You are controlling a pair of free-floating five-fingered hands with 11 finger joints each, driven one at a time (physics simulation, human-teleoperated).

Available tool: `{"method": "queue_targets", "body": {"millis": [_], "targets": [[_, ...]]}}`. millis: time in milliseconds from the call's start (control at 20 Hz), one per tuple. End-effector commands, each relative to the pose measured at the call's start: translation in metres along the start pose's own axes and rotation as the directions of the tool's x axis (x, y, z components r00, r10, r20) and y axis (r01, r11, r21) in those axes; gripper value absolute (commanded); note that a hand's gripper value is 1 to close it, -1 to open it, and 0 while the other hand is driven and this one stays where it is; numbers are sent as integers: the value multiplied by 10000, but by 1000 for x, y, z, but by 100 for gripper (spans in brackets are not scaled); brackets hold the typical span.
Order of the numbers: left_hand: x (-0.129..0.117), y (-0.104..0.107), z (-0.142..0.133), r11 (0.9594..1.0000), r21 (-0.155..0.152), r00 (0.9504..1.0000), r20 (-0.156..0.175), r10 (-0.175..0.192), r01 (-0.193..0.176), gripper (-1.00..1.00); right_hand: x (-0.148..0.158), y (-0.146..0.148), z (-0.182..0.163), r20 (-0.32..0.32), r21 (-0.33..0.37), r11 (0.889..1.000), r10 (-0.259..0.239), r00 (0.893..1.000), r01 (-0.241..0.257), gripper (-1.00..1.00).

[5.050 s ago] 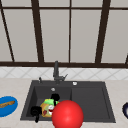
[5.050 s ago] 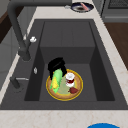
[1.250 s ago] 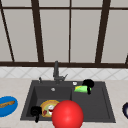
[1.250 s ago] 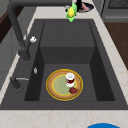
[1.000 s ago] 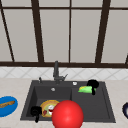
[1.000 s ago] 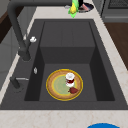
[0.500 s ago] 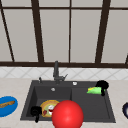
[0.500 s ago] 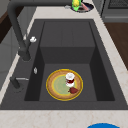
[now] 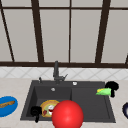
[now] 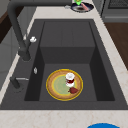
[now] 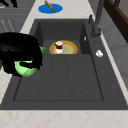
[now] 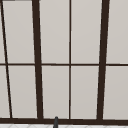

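My right hand (image 9: 112,86) is shut on a long green object (image 9: 103,91) and holds it above the right edge of the dark sink (image 9: 90,110). In the right side view this hand (image 11: 21,52) looms close, curled over the green object (image 11: 24,69). In the left basin lies a yellow-rimmed plate (image 10: 56,86) with a small white and red cup (image 10: 70,78) and a red piece (image 10: 73,90) on it. My left hand (image 9: 36,111) hovers out in front of the counter, away from the plate (image 9: 47,106).
A big red ball (image 9: 67,115) hangs near the front camera. A blue plate (image 9: 6,108) with a brown item lies on the left counter, a dark dish (image 9: 125,110) on the right counter. The faucet (image 9: 56,72) stands behind the sink.
The right hand has carried the green object rightward from over the middle of the sink to its right edge. Five seconds ago the object lay on the plate. The left hand stayed put.
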Motion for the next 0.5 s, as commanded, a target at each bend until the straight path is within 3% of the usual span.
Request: {"method": "queue_targets", "body": {"millis": [0,250,450], "targets": [[0,0,0,10000,0,10000,0,0,0,0,-25,-4,16,0,0,10000,-1,10000,1,100],[0,0,0,10000,0,10000,0,0,0,0,-62,-3,33,-8,23,10000,33,10000,-33,100],[0,0,0,10000,0,10000,0,0,0,0,-90,-1,48,-67,62,9991,419,9991,-419,100]]}}
